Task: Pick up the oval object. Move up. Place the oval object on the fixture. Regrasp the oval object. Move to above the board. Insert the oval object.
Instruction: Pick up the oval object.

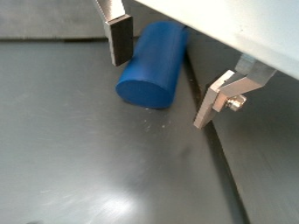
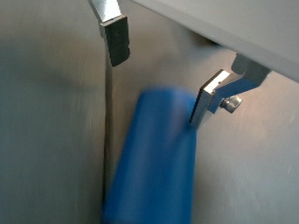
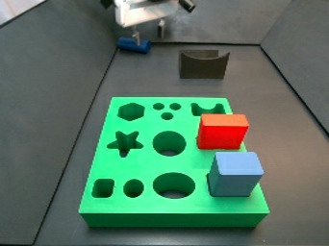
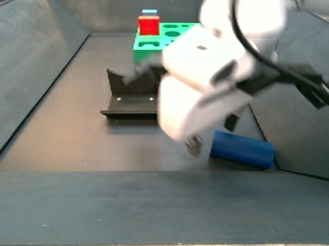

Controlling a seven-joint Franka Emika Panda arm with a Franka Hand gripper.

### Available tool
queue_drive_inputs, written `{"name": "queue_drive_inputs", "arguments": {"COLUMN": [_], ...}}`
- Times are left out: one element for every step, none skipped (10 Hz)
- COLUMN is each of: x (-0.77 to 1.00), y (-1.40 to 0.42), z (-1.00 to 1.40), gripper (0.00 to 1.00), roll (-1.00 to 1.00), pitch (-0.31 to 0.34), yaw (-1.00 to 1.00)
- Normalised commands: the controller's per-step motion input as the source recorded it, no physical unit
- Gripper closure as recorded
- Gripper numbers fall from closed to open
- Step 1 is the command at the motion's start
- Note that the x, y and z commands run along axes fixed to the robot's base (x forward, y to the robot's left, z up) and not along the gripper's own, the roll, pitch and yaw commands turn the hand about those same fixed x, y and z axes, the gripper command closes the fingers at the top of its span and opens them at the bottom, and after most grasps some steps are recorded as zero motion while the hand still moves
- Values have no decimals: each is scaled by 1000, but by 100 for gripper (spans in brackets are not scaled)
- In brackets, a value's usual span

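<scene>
The oval object (image 1: 156,66) is a dark blue peg lying on its side on the grey floor. It lies between my open fingers in a wrist view and shows blurred in the other wrist view (image 2: 152,157). My gripper (image 1: 162,92) is open and low over it, with neither pad closed on it. In the side views the gripper (image 3: 139,21) (image 4: 199,144) hangs just over the peg (image 3: 131,43) (image 4: 241,150). The fixture (image 3: 202,63) (image 4: 129,96) stands apart from it. The green board (image 3: 141,197) (image 4: 164,42) lies beyond the fixture.
A red cube (image 3: 222,131) and a lighter blue cube (image 3: 237,174) sit on the board. The red cube also shows in a side view (image 4: 150,23). Dark sloping walls (image 3: 64,67) enclose the floor.
</scene>
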Motion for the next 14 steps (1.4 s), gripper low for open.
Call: {"name": "queue_drive_inputs", "arguments": {"x": [-174,-166,-163,-169,-140,-103,-100,-77,-69,-246,-531,-551,-577,51], "y": [29,0,0,0,0,0,0,0,0,9,171,166,129,0], "z": [-814,-783,-783,-763,-700,-554,-489,-414,-271,-311,-426,-400,-266,0], "gripper": [0,0,0,0,0,0,0,0,0,0,0,0,0,0], "roll": [56,21,23,39,66,107,154,146,133,153,259,259,179,0], "pitch": [-131,-110,-110,-111,-96,-77,-84,-79,-69,-80,-141,-140,-184,0], "yaw": [1000,1000,1000,1000,1000,1000,1000,1000,1000,889,574,554,483,37]}}
